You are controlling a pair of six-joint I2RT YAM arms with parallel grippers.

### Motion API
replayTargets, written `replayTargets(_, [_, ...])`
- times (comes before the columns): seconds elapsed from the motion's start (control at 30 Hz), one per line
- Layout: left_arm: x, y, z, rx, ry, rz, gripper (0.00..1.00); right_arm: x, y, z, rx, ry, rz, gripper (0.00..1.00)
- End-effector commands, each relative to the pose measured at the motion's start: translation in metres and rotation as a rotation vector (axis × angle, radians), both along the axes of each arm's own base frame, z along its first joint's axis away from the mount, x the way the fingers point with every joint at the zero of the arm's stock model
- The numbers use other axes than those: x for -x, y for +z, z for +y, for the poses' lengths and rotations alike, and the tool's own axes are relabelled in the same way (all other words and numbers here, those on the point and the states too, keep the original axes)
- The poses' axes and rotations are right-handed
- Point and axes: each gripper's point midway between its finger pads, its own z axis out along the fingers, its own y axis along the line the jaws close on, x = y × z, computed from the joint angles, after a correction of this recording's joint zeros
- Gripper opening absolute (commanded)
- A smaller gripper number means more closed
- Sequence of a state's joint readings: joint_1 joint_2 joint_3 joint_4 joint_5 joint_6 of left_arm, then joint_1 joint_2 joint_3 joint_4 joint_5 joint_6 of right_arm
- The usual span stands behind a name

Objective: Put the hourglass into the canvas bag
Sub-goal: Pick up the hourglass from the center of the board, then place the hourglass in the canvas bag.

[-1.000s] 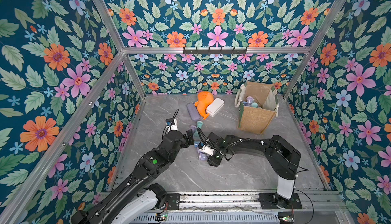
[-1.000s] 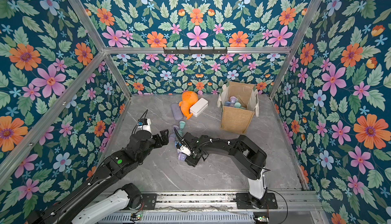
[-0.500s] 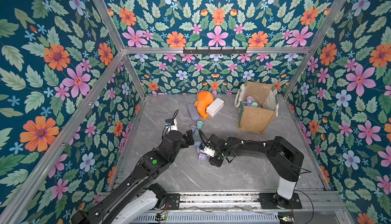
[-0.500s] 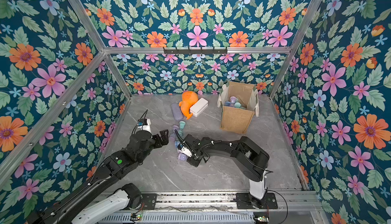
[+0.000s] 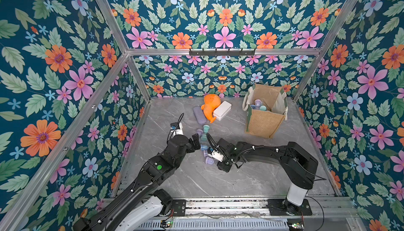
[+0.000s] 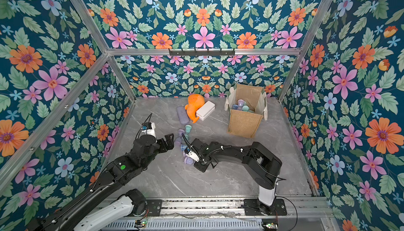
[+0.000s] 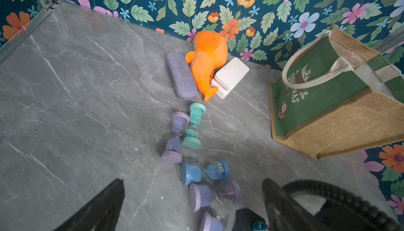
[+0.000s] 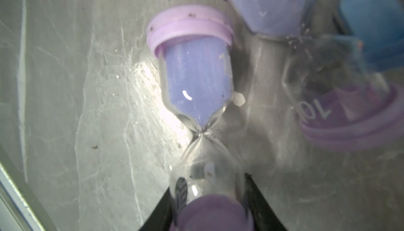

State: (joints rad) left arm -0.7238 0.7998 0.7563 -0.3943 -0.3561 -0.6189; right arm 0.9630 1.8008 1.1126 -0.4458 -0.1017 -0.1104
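My right gripper (image 8: 207,199) is clenched on the clear bulb of a purple hourglass (image 8: 196,92) lying mid-desk, gripped endwise, I judge, to clear its neighbours (image 8: 273,7); my left gripper (image 7: 192,184) hangs released; the canvas bag (image 5: 264,120) stands open near the far right corner.

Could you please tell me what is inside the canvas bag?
In a top view the canvas bag holds a few hourglasses, purple, blue and teal. Its walls hide the bottom, so the exact count is unclear.
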Motion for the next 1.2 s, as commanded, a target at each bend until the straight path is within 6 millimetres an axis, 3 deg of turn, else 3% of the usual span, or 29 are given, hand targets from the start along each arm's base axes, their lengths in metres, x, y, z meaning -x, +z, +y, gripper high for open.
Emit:
replayTargets(0.0, [0.0,0.004,0.001,-0.001,0.005,-0.012,1.0,-0.001,0.007,0.003,-0.025,-0.004,-0.009,0.4])
replayTargets(0.23, [0.0,0.01,0.001,0.008,-0.002,-0.023,1.0,-0.002,0.031,0.006,-0.088,-0.026,-0.014,0.4])
replayTargets(0.37, [-0.001,0.02,-0.001,0.012,-0.01,-0.041,1.0,-0.009,0.053,0.003,-0.131,-0.067,-0.022,0.4])
replayTargets(0.53, [-0.005,0.037,-0.007,0.018,-0.031,-0.069,1.0,-0.022,0.095,-0.006,-0.205,-0.148,-0.034,0.4])
replayTargets(0.83, [-0.018,0.061,-0.031,0.041,-0.101,-0.112,1.0,-0.062,0.168,-0.039,-0.335,-0.361,-0.061,0.4])
replayTargets(1.17, [-0.036,0.077,-0.068,0.082,-0.194,-0.133,1.0,-0.121,0.237,-0.104,-0.403,-0.597,-0.138,0.41])
